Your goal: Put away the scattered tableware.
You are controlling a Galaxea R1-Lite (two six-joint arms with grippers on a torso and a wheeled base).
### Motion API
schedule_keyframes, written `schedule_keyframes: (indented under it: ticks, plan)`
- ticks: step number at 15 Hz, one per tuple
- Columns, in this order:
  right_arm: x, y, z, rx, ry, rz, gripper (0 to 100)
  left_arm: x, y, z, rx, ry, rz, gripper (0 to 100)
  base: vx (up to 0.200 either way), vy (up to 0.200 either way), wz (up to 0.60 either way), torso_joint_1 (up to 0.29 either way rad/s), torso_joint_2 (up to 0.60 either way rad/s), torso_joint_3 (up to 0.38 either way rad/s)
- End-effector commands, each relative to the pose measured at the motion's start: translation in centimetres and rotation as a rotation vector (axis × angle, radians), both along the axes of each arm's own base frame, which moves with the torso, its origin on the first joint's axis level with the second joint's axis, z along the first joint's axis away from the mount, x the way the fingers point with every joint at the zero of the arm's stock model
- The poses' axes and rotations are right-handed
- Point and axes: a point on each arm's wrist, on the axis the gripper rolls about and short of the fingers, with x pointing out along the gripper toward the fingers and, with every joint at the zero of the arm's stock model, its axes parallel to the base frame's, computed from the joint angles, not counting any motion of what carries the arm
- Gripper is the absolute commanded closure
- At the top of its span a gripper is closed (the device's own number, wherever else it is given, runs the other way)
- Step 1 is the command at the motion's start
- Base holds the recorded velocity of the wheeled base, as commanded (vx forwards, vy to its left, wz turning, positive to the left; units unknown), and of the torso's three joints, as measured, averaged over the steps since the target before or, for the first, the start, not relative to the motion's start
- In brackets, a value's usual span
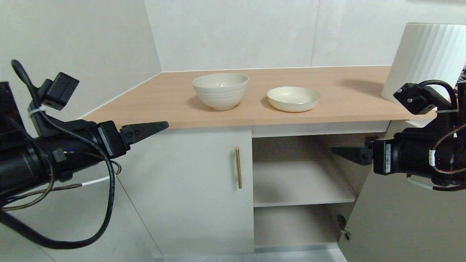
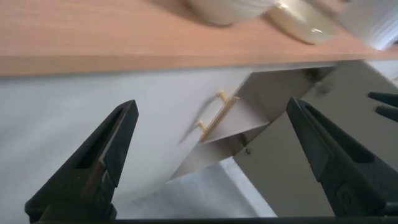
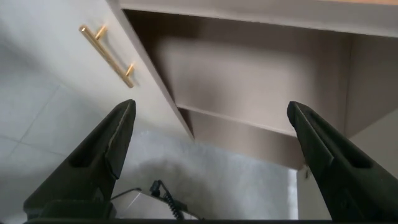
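The left arm comes in level from the left side, its forearm lying almost horizontal, and the left end effector [image 1: 161,126] points to the right at about the height of the counter's [image 1: 349,94] front edge, near the left end of that edge. In the left wrist view its two fingers [image 2: 99,162] are spread wide with nothing between them.

The right arm is held level too, coming in from the right side. The right end effector [image 1: 334,149] points to the left, below the counter's front edge and in front of the open cupboard compartment [image 1: 298,182] under the counter. Its fingers [image 3: 99,162] are spread wide and it carries nothing.

On the counter stands a deep cream bowl [image 1: 220,91], upright, left of the middle. A shallow cream dish [image 1: 293,98] sits near it on its right, the two apart. Neither end effector touches them.

Under the counter's left part the cupboard door with a brass handle [image 1: 237,167] is closed. A white ribbed object [image 1: 426,54] stands at the counter's right end.
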Motion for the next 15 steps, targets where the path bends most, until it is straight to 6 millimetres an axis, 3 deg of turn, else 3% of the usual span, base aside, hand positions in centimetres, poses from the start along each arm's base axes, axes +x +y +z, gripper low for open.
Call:
schedule_keyframes:
  ticks: [1, 15]
  plan:
    - [0.0, 0.0, 0.0, 0.0, -0.001, 0.0, 0, 0.2, -0.1, -0.2, 0.001, 0.008, -0.001, 0, 0.0, 0.0, 0.0, 0.198, -0.45, -0.305]
    - [0.6, 0.3, -1.0, -0.035, 0.01, 0.012, 0, 1.3, -0.7, -0.8, 0.007, 0.037, -0.021, 0, 0.0, 0.0, 0.0, 0.182, -0.46, -0.275]
